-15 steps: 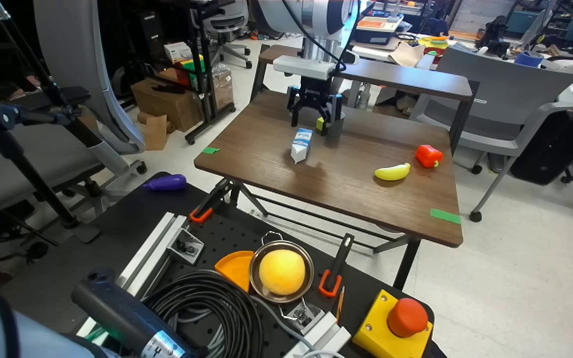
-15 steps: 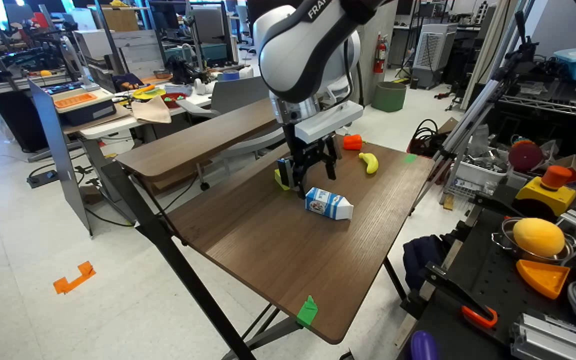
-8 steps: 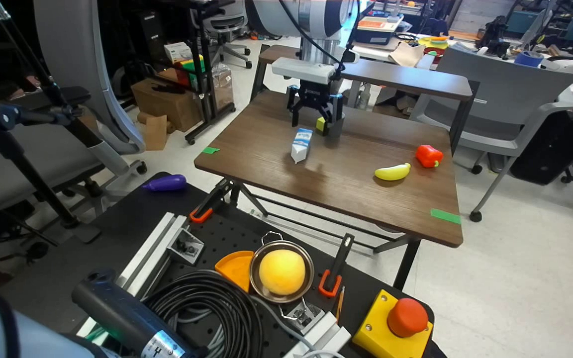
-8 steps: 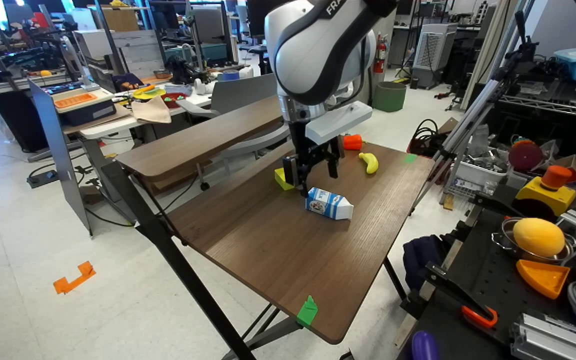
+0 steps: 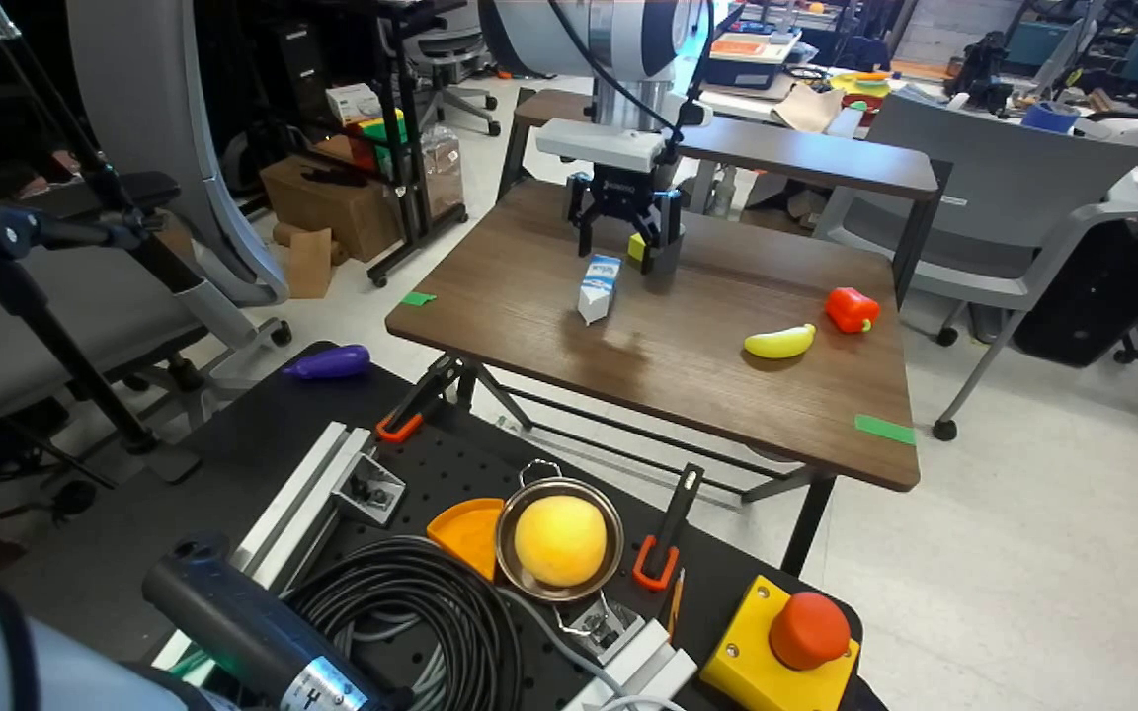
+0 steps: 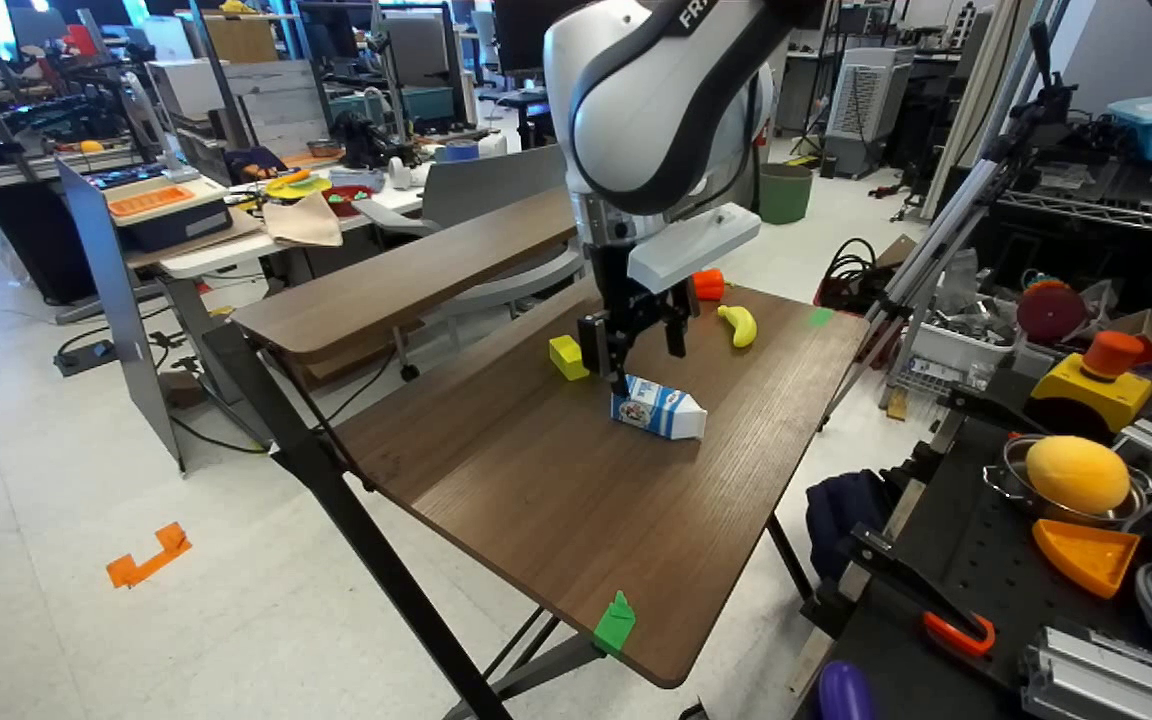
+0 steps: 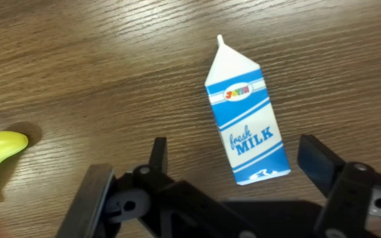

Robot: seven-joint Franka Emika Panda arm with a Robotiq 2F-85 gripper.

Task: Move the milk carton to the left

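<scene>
The white and blue milk carton [image 7: 248, 122] lies on its side on the brown table; it shows in both exterior views [image 5: 599, 286] [image 6: 658, 408]. My gripper [image 7: 232, 142] is open, with nothing between its pads touching them. In the wrist view the carton's flat base end lies between the two fingers, nearer the right one, and its peaked top points away from the gripper. In both exterior views the gripper [image 5: 616, 252] [image 6: 648, 365] hangs above the table at the carton's base end. In an exterior view one fingertip overlaps the carton's far corner; contact cannot be told.
A yellow block [image 6: 568, 357] lies behind the gripper. A yellow banana [image 5: 779, 342] and a red pepper [image 5: 851, 309] lie toward one end of the table [image 5: 490, 276]. A raised shelf [image 6: 416, 270] runs along the back. A grey shape [image 5: 668, 259] is partly hidden behind a finger.
The arm has shifted slightly, to the right in an exterior view, bringing the open gripper closer over the carton's base end. More of the yellow block shows there. The carton has not moved.
</scene>
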